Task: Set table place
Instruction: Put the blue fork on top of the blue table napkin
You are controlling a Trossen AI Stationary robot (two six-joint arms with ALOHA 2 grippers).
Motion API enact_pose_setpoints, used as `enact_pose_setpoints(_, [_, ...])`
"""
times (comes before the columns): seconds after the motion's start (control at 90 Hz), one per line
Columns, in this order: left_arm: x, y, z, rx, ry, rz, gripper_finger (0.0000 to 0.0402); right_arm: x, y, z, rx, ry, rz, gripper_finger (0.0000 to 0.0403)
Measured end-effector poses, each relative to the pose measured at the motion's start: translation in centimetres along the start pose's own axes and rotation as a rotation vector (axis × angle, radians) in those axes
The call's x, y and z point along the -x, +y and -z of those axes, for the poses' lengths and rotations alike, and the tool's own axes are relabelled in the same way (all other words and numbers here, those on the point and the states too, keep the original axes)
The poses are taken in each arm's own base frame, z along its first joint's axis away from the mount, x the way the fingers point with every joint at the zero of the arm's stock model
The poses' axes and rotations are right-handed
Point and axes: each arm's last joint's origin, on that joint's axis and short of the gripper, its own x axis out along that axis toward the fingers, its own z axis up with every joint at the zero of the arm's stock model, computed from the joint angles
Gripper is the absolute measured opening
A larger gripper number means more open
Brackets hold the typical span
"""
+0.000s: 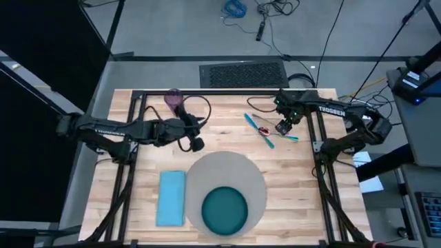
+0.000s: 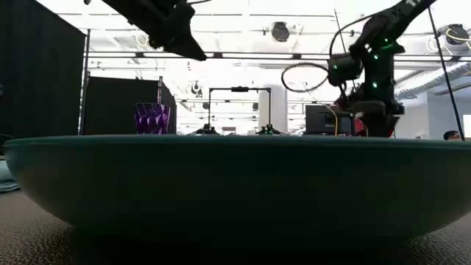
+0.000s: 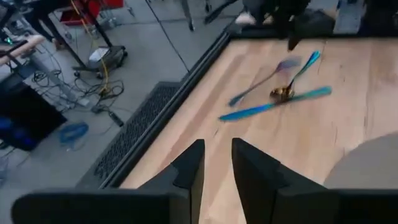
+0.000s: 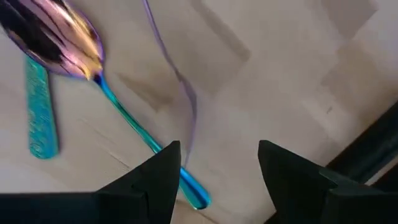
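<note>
A round grey-beige mat (image 1: 234, 172) lies near the table's (image 1: 310, 200) front edge with a teal plate (image 1: 224, 210) on it. A light-blue napkin (image 1: 171, 198) lies flat to its left. The purple cup (image 1: 173, 98) stands at the far left. Teal-handled cutlery (image 1: 265, 131) lies crossed at the far right; the spoon (image 4: 59, 37) shows an iridescent bowl. My right gripper (image 4: 214, 168) is open just over the free end of the spoon's handle (image 4: 193, 194); I cannot tell whether it touches. My left gripper (image 3: 217, 165) hovers between cup and mat, its fingers a little apart, holding nothing.
A black metal frame (image 1: 207, 91) borders the table. Black cables (image 1: 196, 110) loop over the far left part near the cup. In the low view the plate's rim (image 2: 235, 169) fills the foreground. Bare wood lies right of the mat (image 1: 296, 179).
</note>
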Motion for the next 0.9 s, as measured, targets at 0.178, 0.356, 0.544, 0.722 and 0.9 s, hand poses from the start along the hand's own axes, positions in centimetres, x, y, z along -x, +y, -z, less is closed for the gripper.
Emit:
enact_pose_setpoints(0.178, [0.0, 0.0, 0.0, -0.023, 0.000, 0.006, 0.0067, -0.3, 0.1, 0.0, -0.005, -0.016, -0.005, 0.0201])
enact_pose_setpoints(0.356, [0.0, 0.0, 0.0, -0.023, -0.001, 0.006, 0.0067, -0.3, 0.1, 0.0, -0.008, -0.018, -0.007, 0.0201])
enact_pose_setpoints(0.544, [0.0, 0.0, 0.0, -0.022, -0.001, 0.006, 0.0067, -1.0, 0.4, -1.0, -0.024, -0.059, -0.065, 0.0201])
enact_pose_setpoints(0.722, [0.0, -0.1, 0.0, -0.016, -0.001, 0.010, 0.0067, -2.5, 0.7, -1.4, -0.012, -0.002, -0.078, 0.0201])
enact_pose_setpoints(0.9, [0.0, -0.1, 0.0, -0.016, -0.002, 0.033, 0.0067, -3.4, 0.6, -1.3, 0.010, 0.058, -0.010, 0.0194])
